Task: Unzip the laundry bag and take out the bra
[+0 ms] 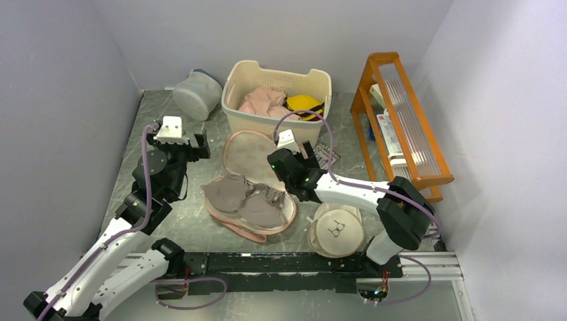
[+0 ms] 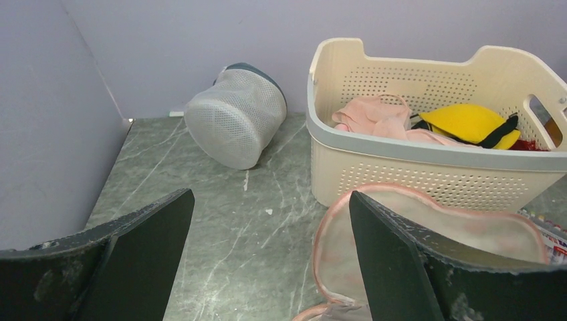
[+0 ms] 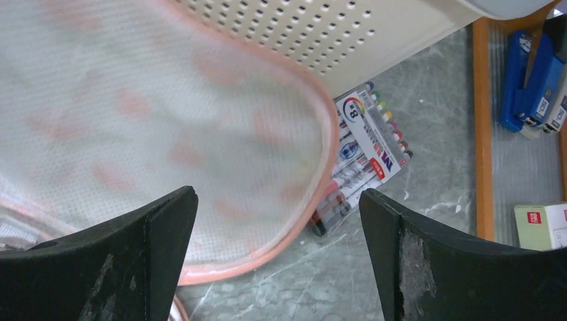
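Soft, even, fairly bright light casts only faint shadows — the laundry bag [image 3: 134, 107] looks blurred close to the right wrist camera.

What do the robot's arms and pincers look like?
The left arm and right arm have white links with black joints, and a lilac cable runs along each. A white camera block sits at the wrist. The left pincer and right pincer have flat, wedge-shaped black fingers, scuffed with pale marks.

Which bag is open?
The flowery peach laundry bag in the middle: its lid is flipped back, showing the bra. The glasses pouch and grey mesh bag look shut.
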Controlling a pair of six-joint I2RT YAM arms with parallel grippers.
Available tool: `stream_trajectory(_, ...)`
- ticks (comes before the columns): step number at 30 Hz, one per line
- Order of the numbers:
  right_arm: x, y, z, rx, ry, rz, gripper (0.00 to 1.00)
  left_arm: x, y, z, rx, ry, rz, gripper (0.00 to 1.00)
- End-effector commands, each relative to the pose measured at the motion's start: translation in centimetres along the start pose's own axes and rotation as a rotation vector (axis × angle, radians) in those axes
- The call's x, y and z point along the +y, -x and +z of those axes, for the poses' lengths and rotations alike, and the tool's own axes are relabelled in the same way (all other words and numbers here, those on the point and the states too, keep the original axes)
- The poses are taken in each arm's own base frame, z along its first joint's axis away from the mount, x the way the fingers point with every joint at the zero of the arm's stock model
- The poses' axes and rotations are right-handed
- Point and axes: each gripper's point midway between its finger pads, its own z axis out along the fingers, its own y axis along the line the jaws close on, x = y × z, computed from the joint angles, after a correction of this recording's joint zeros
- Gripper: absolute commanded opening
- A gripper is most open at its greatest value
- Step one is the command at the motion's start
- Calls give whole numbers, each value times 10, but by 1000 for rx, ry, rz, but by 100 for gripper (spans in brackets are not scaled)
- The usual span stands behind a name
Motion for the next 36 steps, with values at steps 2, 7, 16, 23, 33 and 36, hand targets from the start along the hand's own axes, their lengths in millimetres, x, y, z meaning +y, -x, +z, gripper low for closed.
stream_trajectory(2,-3,-7,-8,-9,23,36,94,-8,3,4,0,-35,-13,98)
stream_trajectory(7,-1,-11,-3,4,46,46,94,-11,-2,7,18,-45,-7,98)
stream_trajectory(16,44,-15,-14,-27,327,102,87,-15,-9,11,41,-50,3,98)
stream_trajectory(23,76,-38,-11,47,425,173,63,-21,-14,14,67,-73,13,98)
stream_trajectory(33,93,-95,-20,185,492,227,39,-27,-17,15,80,-98,17,98)
stream_trajectory(36,100,-107,-37,220,529,238,38,-28,-17,16,81,-105,15,98)
